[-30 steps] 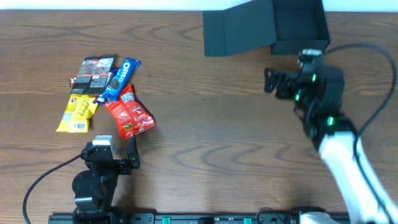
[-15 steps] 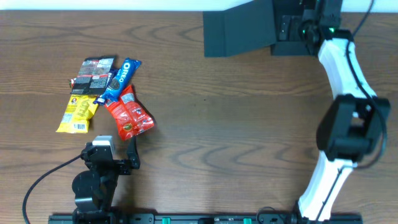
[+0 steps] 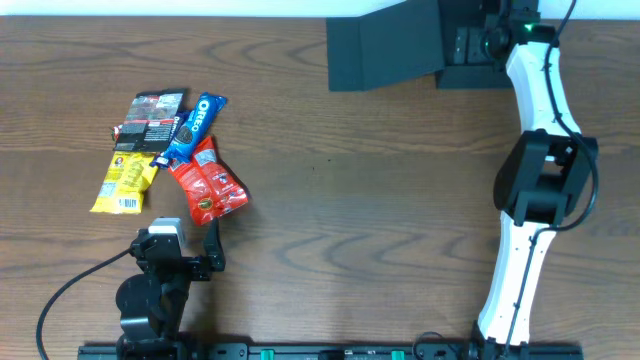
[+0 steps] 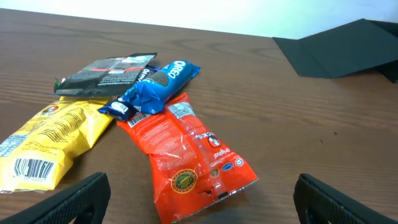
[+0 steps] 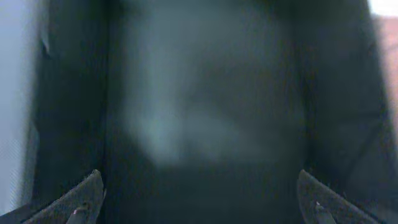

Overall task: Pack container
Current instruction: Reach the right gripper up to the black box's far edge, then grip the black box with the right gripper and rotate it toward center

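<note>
The black container (image 3: pixel 470 65) stands at the table's far edge with its flat lid (image 3: pixel 385 45) swung open to the left. My right gripper (image 3: pixel 472 42) is open and empty, reaching over the box; its wrist view fills with the dark inside of the box (image 5: pixel 205 112). Four snack packets lie at the left: a black one (image 3: pixel 152 115), a blue Oreo (image 3: pixel 193 125), a yellow one (image 3: pixel 124 182) and a red one (image 3: pixel 207 180). My left gripper (image 3: pixel 180 255) is open and empty, just short of the red packet (image 4: pixel 186 155).
The wooden table (image 3: pixel 360 210) runs wide between the packets and the box. My right arm (image 3: pixel 540 190) stretches from the front right edge up to the box. The white wall lies behind the box.
My right arm has swung from mid-table up to the box, and the gripper now hangs over the box's inside. The left arm and the packets have not moved.
</note>
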You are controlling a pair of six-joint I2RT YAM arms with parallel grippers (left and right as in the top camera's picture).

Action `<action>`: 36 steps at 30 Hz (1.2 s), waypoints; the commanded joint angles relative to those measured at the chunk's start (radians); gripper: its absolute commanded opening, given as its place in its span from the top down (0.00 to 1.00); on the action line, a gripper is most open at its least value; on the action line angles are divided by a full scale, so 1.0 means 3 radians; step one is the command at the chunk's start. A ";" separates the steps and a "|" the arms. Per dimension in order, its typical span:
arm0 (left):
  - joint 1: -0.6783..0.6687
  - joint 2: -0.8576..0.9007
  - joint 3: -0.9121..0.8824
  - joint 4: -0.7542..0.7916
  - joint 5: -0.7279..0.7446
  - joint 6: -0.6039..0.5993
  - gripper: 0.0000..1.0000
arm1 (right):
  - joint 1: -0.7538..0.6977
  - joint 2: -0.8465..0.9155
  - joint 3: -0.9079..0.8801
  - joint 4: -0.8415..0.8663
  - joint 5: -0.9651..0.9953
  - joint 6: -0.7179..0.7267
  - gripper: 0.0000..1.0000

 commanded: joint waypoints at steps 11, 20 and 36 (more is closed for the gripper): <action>-0.0015 -0.0015 -0.0070 -0.0029 0.0013 0.0062 0.05 | -0.0008 0.0024 0.0070 -0.0988 -0.0175 -0.0160 0.01; -0.0015 -0.0015 -0.0070 -0.0029 0.0013 0.0062 0.05 | 0.0058 -0.0172 0.0070 -0.1503 -0.0523 -0.0163 0.01; -0.0015 -0.0015 -0.0070 -0.0029 0.0013 0.0062 0.05 | 0.0111 -0.0900 0.0038 -0.1976 -0.0407 -0.1924 0.02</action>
